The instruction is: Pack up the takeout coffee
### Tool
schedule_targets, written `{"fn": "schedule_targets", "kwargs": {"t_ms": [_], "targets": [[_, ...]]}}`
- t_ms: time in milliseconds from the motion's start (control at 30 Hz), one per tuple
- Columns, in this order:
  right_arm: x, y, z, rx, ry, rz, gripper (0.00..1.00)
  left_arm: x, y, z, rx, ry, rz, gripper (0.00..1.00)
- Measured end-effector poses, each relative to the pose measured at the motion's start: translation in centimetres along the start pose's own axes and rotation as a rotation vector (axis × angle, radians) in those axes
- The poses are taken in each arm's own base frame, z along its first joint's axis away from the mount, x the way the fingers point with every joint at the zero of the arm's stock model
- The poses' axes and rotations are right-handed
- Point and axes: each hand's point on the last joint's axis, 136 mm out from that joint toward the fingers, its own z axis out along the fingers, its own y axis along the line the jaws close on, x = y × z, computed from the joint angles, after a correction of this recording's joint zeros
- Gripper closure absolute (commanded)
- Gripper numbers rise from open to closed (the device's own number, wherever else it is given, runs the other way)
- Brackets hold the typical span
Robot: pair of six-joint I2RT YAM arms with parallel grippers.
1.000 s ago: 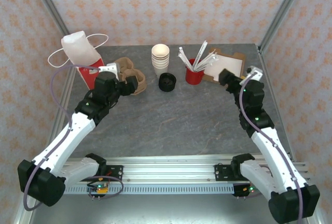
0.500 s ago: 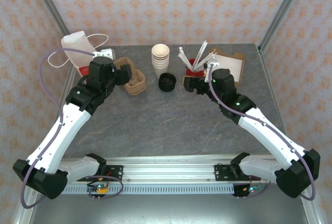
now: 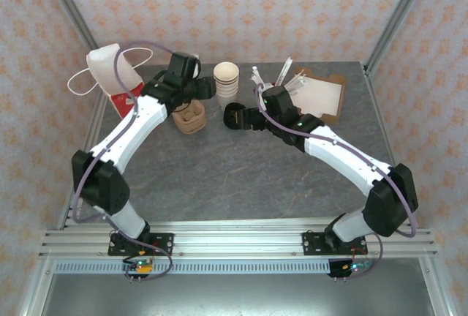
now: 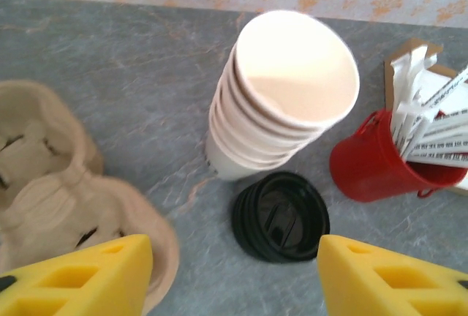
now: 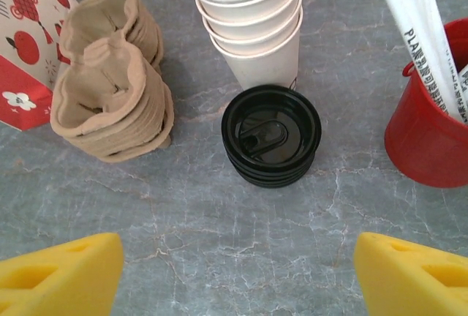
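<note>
The left arm has swung away from the red-and-white bag point(image 3: 110, 74), whose red lower part is still partly covered, and stretched toward the back middle of the table point(image 3: 219, 177). The left gripper point(image 3: 199, 91) has moved from beside the bag to above the stack of pulp cup carriers point(image 3: 189, 120), just beside the stack of paper cups point(image 3: 226, 82). The right arm has left the table's right edge by the clipboard point(image 3: 325, 96) and swept inward, bringing the right gripper point(image 3: 246, 118) close beside the stack of black lids point(image 3: 232, 117)
</note>
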Motion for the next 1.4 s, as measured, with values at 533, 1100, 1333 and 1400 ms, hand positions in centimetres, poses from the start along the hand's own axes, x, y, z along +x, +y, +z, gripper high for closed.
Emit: {"fn": "schedule_targets", "kwargs": {"t_ms": [533, 1100, 1333, 1400], "targets": [[1.2, -0.6, 0.1, 0.028, 0.047, -0.005, 0.16, -4.9, -1.9, 9.1, -0.054, 0.033, 0.028, 0.59], [1.4, -0.7, 0.1, 0.032, 0.055, -0.007, 0.16, -4.7, 0.7, 10.7, -0.15, 0.063, 0.058, 0.67], [1.6, -0.8, 0.3, 0.034, 0.063, -0.007, 0.16, -4.5, 1.0, 11.1, -0.156, 0.075, 0.057, 0.72], [1.6, -0.8, 0.4, 0.035, 0.065, -0.007, 0.16, -4.6, 0.9, 11.0, -0.155, 0.073, 0.057, 0.74]]}}
